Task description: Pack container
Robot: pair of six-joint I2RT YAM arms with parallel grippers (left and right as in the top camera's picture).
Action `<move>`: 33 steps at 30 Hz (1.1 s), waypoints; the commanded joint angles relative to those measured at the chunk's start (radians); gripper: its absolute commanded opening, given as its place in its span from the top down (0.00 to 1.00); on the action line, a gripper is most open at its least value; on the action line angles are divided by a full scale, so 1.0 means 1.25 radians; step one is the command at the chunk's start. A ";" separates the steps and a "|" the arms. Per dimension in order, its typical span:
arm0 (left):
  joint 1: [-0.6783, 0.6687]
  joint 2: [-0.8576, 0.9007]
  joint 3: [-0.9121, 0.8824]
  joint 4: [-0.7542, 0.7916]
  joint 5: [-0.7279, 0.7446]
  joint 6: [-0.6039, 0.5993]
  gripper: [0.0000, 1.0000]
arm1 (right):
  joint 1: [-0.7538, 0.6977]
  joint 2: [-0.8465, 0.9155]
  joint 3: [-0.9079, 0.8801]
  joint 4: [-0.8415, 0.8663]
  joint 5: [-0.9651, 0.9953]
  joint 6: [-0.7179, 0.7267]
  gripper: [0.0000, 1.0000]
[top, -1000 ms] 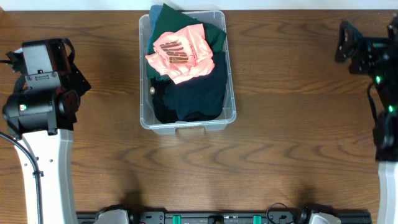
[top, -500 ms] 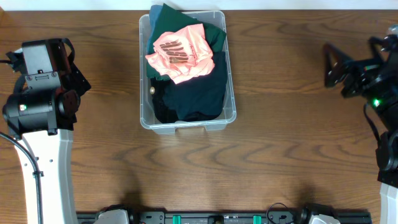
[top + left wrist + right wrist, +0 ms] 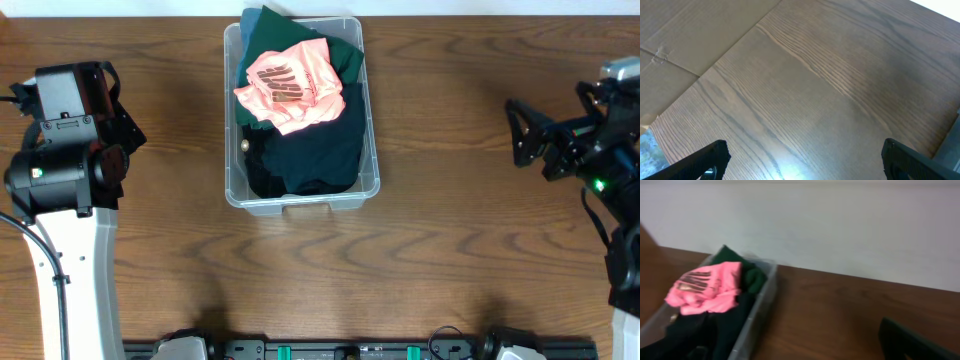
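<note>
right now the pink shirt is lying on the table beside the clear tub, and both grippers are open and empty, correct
Not quite. The pink shirt lies inside the clear plastic tub, on top of the dark garments, not on the table beside it; the overhead view shows this. The left gripper and right gripper are indeed open and empty.

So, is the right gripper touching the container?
Apart. The overhead view shows the right gripper, jaws open, well off to the side of the container, with bare table between them.
</note>
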 commanded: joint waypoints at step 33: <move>0.004 0.001 0.005 -0.003 -0.004 -0.005 0.02 | -0.001 -0.670 -0.883 0.232 0.139 -0.064 0.01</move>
